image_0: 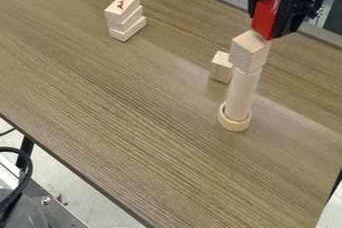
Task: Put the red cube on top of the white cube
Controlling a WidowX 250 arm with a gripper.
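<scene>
Hanging near the upper right of the camera view, the red cube (265, 18) is gripped by the black gripper (270, 21), whose fingers are closed on it, with one red face and a lower corner left exposed. It looks tilted, that corner pointing down toward the pale wooden cube (248, 52); whether the two touch, I cannot tell. The pale wooden cube sits at the head of a tower, turned so that an upright edge faces the camera, its top face partly overlapped in the view by the red cube. Under it stands an upright pale cylinder (241, 95), whose foot is set in a round wooden ring (235, 125) resting on the tabletop (133, 122). Just beside the cylinder, on its left in the view, is a small wooden block (220, 68), partly hidden behind the tower. Well apart, toward the upper left, three flat pale blocks (124, 18) are piled one on another, slightly out of line, the topmost bearing a red marking. All of this is on a brown, wood-grained surface, with a grey strip along its far edge. Beyond the near edge, at lower left, a looped black cable (28, 164) lies over metal equipment (48, 207), beside a patch of light floor (90, 203).
</scene>
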